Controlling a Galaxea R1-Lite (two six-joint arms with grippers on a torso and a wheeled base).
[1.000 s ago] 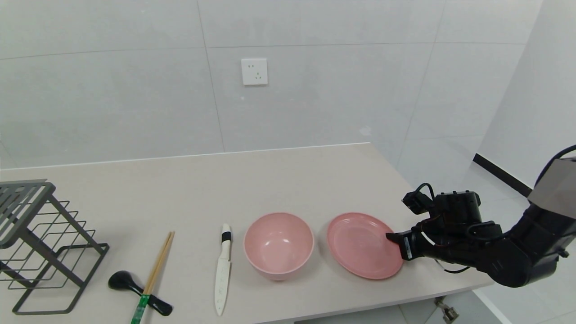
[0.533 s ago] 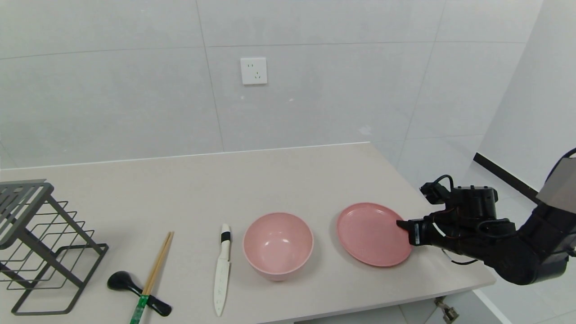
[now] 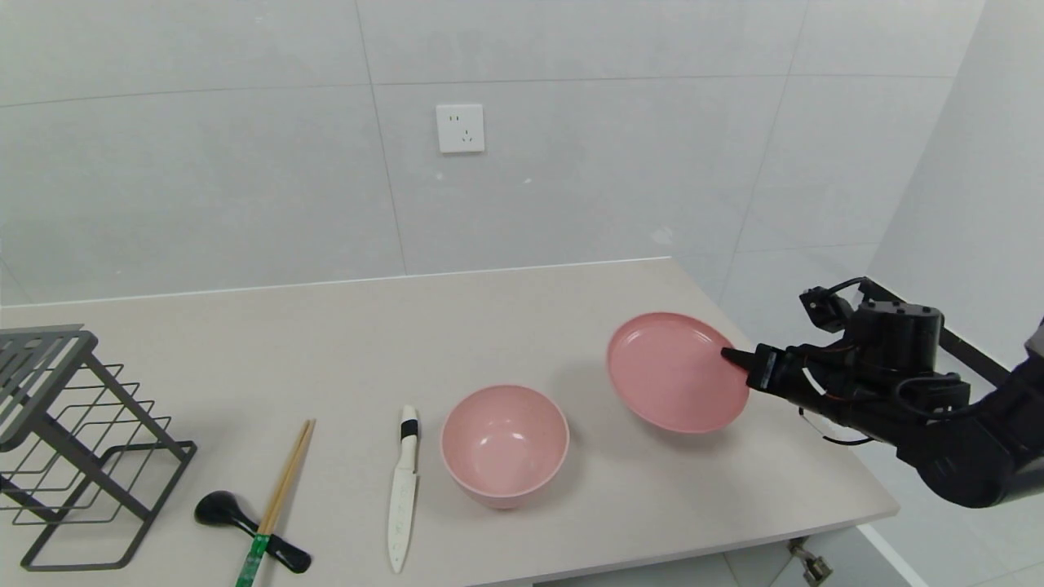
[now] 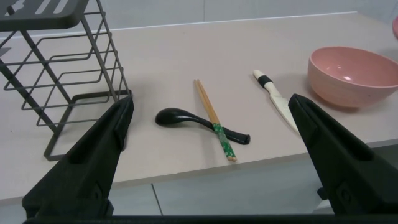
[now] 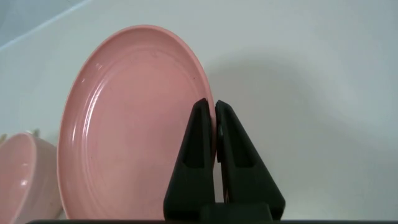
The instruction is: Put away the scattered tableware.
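So the round pink plate [image 3: 673, 375] has been lifted off the beige table [image 3: 326, 342], its rim clamped in the right claw [image 3: 728, 355]. Pickup looks done; the grey wire rack [image 3: 73, 432] sits well beyond the claw's tip.

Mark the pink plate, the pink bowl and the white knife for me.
pink plate [image 3: 669, 375], head view, middle of its inner face.
pink bowl [image 3: 504, 440], head view, inner floor.
white knife [image 3: 402, 509], head view, middle of blade.
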